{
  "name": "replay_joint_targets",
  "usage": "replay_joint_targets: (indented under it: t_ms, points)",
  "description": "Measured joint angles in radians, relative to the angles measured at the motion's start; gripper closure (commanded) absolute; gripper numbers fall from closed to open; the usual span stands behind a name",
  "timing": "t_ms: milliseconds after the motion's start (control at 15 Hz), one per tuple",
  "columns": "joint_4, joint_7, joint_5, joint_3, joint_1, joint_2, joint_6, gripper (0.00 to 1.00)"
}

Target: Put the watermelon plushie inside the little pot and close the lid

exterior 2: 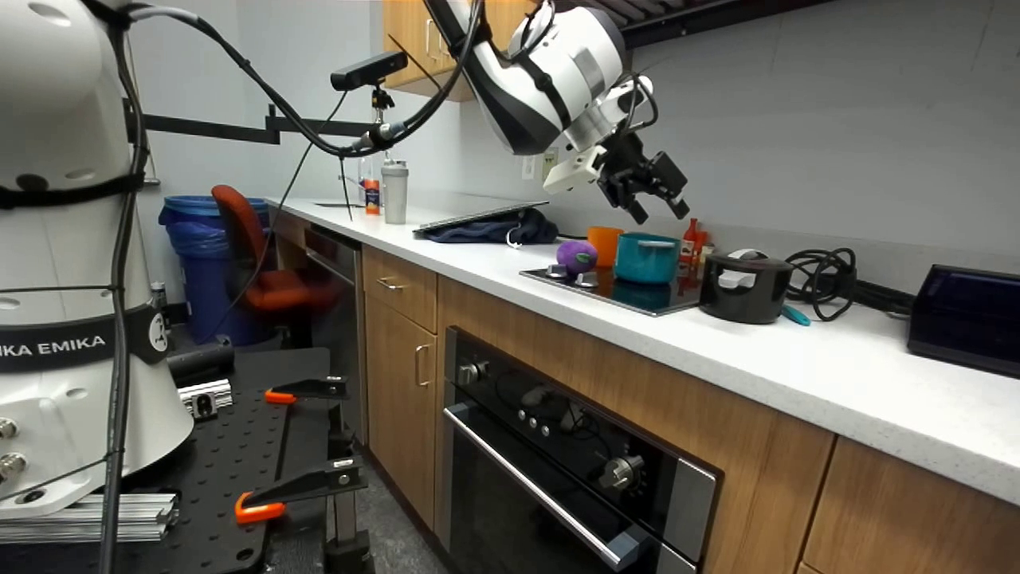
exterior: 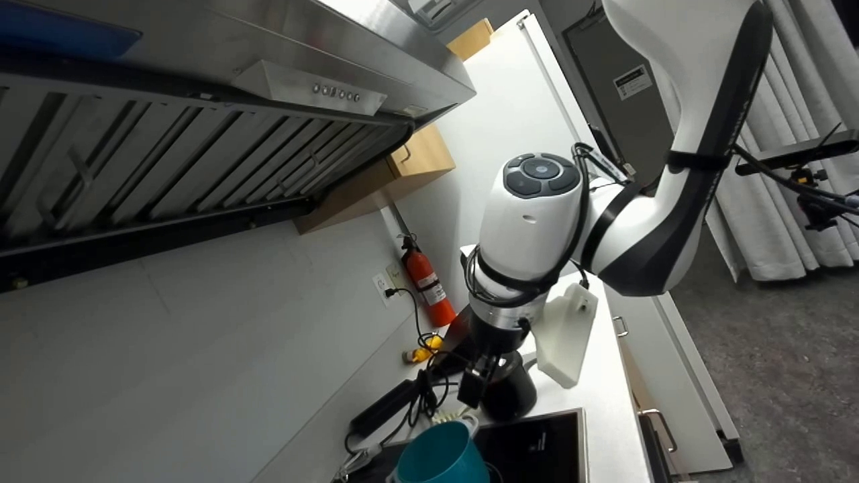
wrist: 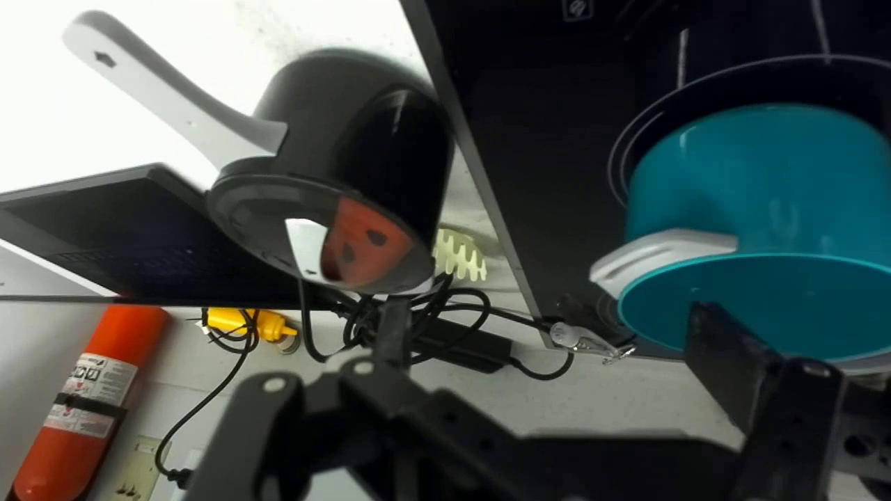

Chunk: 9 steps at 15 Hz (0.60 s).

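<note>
White arm (exterior: 634, 231), black cables (exterior 2: 119, 335), black pincer (wrist: 560, 348)

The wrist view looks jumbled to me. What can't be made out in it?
All in the wrist view:
Watermelon plushie: partly hidden by the wall of the little pot.
Teal pot: right side cut off by the picture's edge, part of its rim hidden behind the hand.
Dark panel: cut off by the left edge.
Fire extinguisher: label print too small to read.
</note>
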Motion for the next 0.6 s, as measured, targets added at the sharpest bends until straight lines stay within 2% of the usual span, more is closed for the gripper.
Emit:
replay_joint_targets:
  t_ms: [333, 600]
  points:
    - [-0.151, 0.100, -0.039, 0.013, 0.099, -0.150, -0.170, 0.00]
    - [-0.266, 0.176, -0.048, 0.042, 0.142, -0.287, -0.343, 0.00]
